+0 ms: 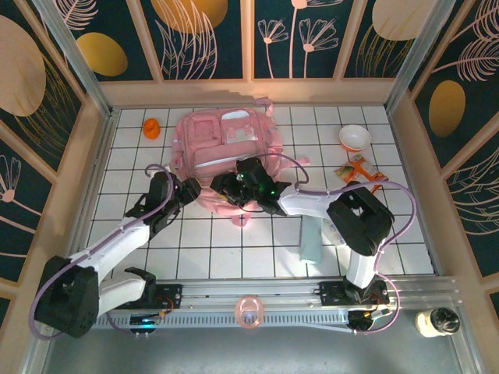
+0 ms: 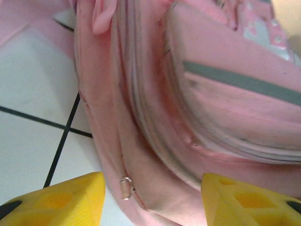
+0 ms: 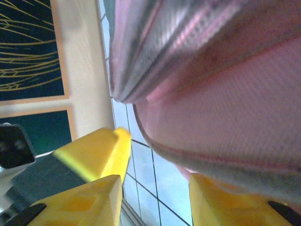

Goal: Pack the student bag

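Observation:
The student bag [image 1: 226, 148], a large pale pink backpack, lies on the white tiled table at the middle back. My left gripper [image 1: 192, 189] is at its near left corner. In the left wrist view that gripper [image 2: 153, 203] is open, its yellow fingers [image 2: 61, 200] either side of the bag's side seam [image 2: 155, 141], with a small metal zip pull [image 2: 125, 187] between them. My right gripper [image 1: 231, 187] is at the bag's near edge. It is open in the right wrist view [image 3: 157, 202], with tile showing in the gap and pink fabric [image 3: 225, 108] lying over one fingertip [image 3: 225, 200].
An orange item [image 1: 152, 127] lies back left. A white bowl [image 1: 355, 138] and an orange packet [image 1: 359, 173] lie to the right. A grey-blue flat object [image 1: 312, 238] sits beside the right arm, and a small pink piece [image 1: 242, 220] in front of the bag. A pink ring [image 1: 249, 312] rests on the near rail.

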